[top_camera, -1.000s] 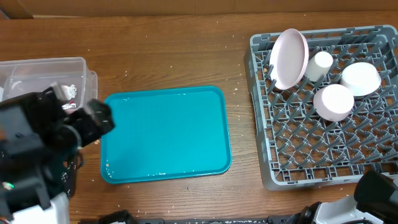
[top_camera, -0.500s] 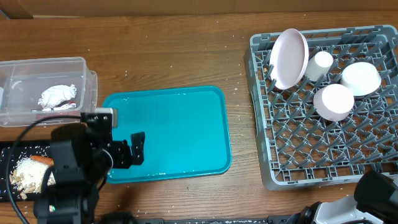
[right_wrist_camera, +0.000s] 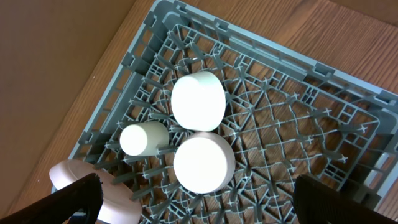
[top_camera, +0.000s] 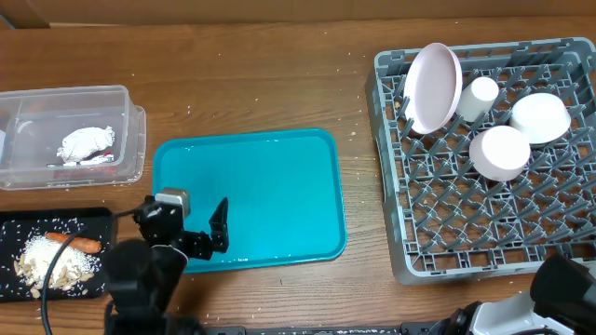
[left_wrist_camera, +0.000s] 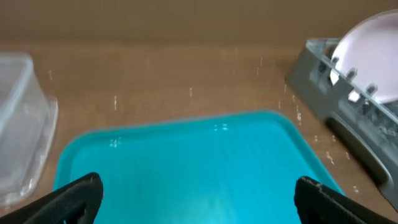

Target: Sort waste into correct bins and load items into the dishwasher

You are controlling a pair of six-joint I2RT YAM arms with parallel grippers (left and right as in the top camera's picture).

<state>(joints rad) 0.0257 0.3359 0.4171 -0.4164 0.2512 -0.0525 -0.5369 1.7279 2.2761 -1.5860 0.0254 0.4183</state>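
My left gripper (top_camera: 207,237) hangs above the near left corner of the teal tray (top_camera: 270,186) with its fingers spread wide and nothing between them. In its wrist view the two dark fingertips frame bare teal plastic. My right gripper (right_wrist_camera: 199,194) is just as slack. Its fingers stand far apart and empty, and they look down on the grey dish rack (top_camera: 447,233) at the right end of the worktop (top_camera: 261,84). In that rack the large plate (top_camera: 433,86) stands on edge in the far left corner, with the small cup (top_camera: 480,96) just beside it. The two bowls (top_camera: 540,116) (top_camera: 500,152) sit close together to its right and appear mouth-down on the pegs. At the far left, the clear tub (top_camera: 130,140) holds the crumpled napkin (top_camera: 86,142), and the red wrapper (top_camera: 93,160) lies against the napkin's near side. Nearer to me, the black tray (top_camera: 19,223) carries the pale rice scraps (top_camera: 47,261), with the carrot (top_camera: 74,240) lying on top of them. Any lettering on the wrapper is too small to read. The worktop is brown wood with a lengthwise grain, dotted with small white specks around the teal tray and in front of the rack. A plain brown wall (top_camera: 279,9) runs along its far edge.
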